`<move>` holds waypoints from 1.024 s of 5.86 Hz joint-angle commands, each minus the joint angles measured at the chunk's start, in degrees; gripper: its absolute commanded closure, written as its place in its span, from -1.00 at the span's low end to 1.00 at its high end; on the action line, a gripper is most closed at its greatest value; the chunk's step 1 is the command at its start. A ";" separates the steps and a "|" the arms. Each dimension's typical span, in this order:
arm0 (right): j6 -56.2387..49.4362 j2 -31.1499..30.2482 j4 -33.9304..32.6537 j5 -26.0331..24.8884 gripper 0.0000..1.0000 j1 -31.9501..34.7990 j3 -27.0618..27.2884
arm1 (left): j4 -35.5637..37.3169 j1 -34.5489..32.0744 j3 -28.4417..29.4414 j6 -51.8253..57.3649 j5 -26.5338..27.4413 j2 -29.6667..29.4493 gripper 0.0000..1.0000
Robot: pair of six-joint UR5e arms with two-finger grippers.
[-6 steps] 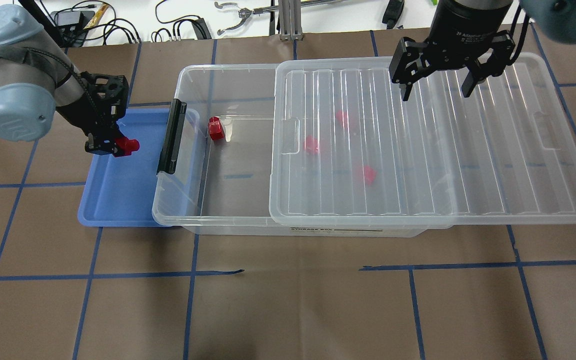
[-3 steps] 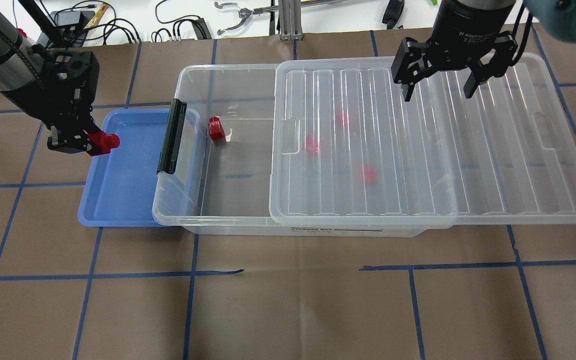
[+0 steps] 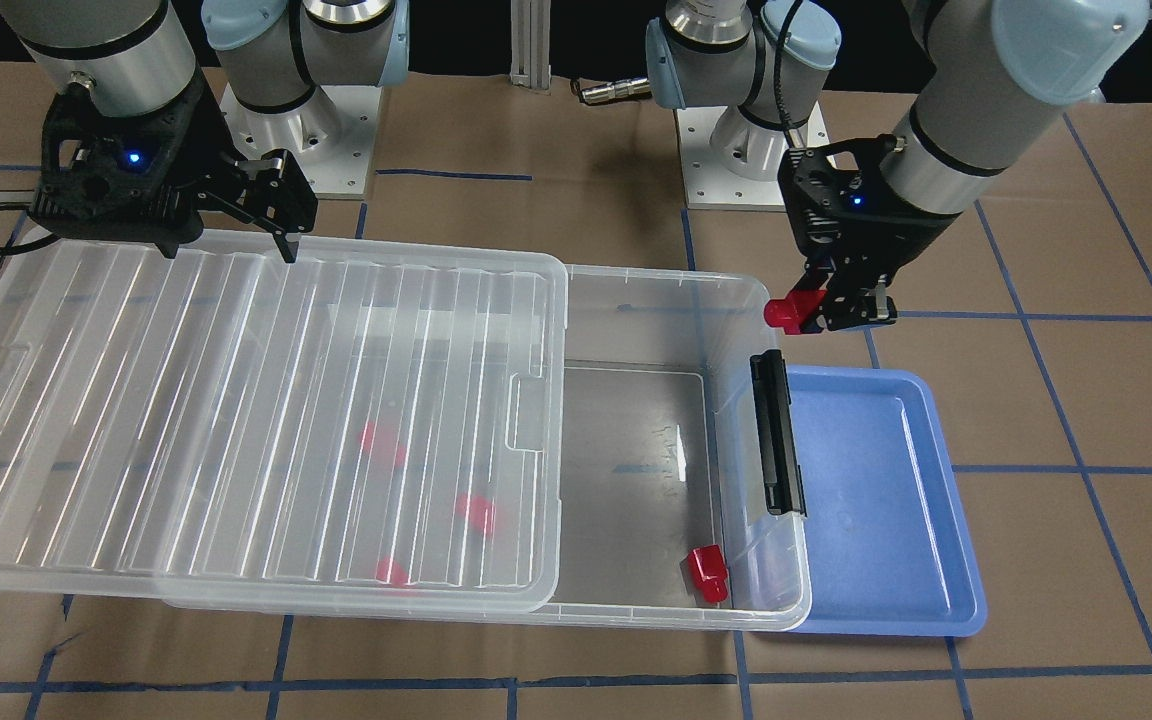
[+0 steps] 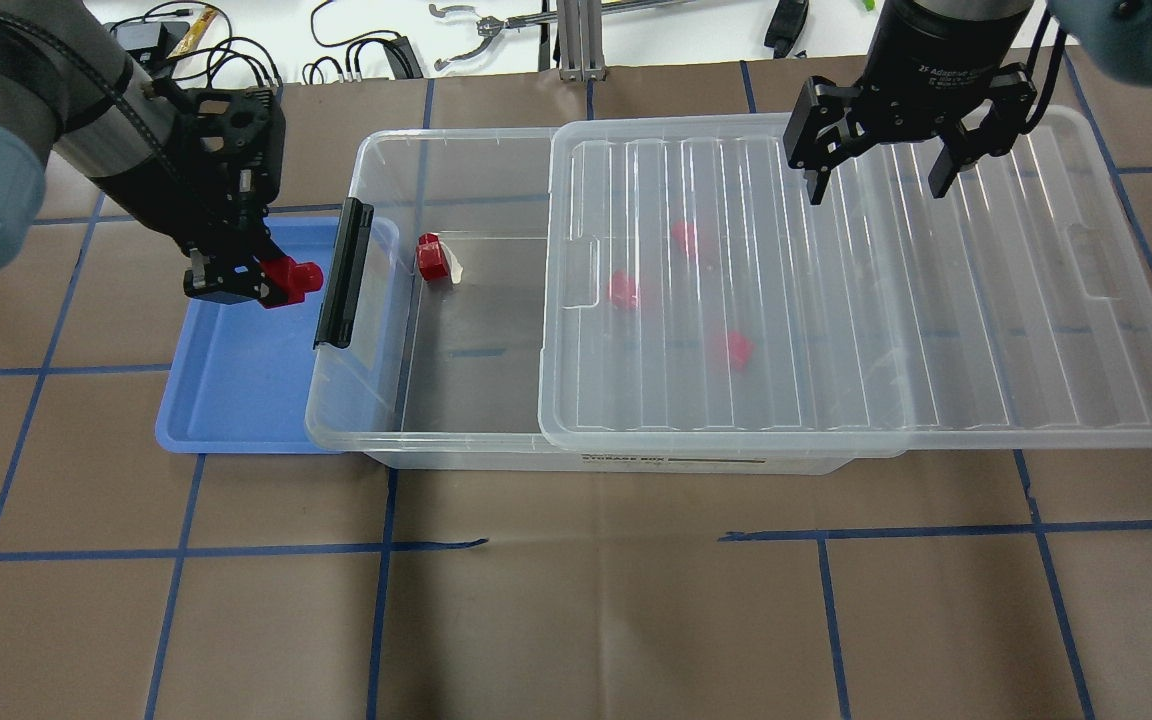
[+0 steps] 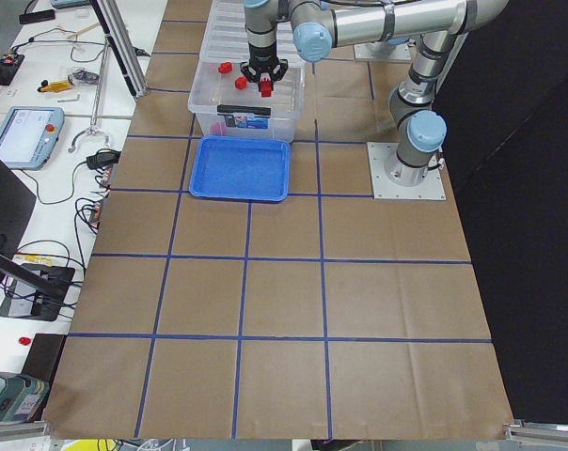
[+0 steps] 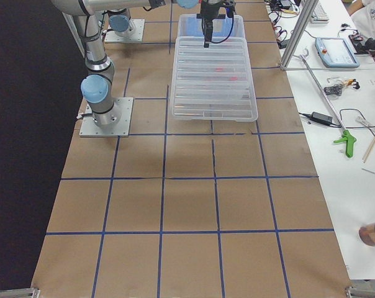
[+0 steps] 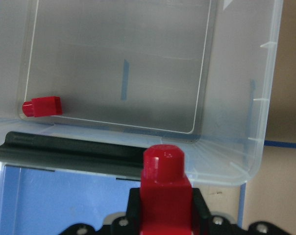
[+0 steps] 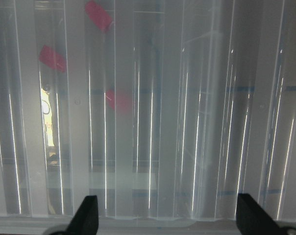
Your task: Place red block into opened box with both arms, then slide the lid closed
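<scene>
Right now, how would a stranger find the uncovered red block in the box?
Find the clear box, then its open end by the black clip bar. The red block lies there, alone: three others sit under the lid.

The tabletop, brown and crossed by blue tape lines, carries the box across its far middle. The blue tray lies flat at the box's left end, its right edge overlapped by the box's rim.
</scene>
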 commanded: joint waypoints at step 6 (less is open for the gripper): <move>0.01 -0.27 0.00 0.08 -1.00 -0.09 0.80 | 23.64 -10.75 -1.89 -10.28 -0.65 -21.10 0.93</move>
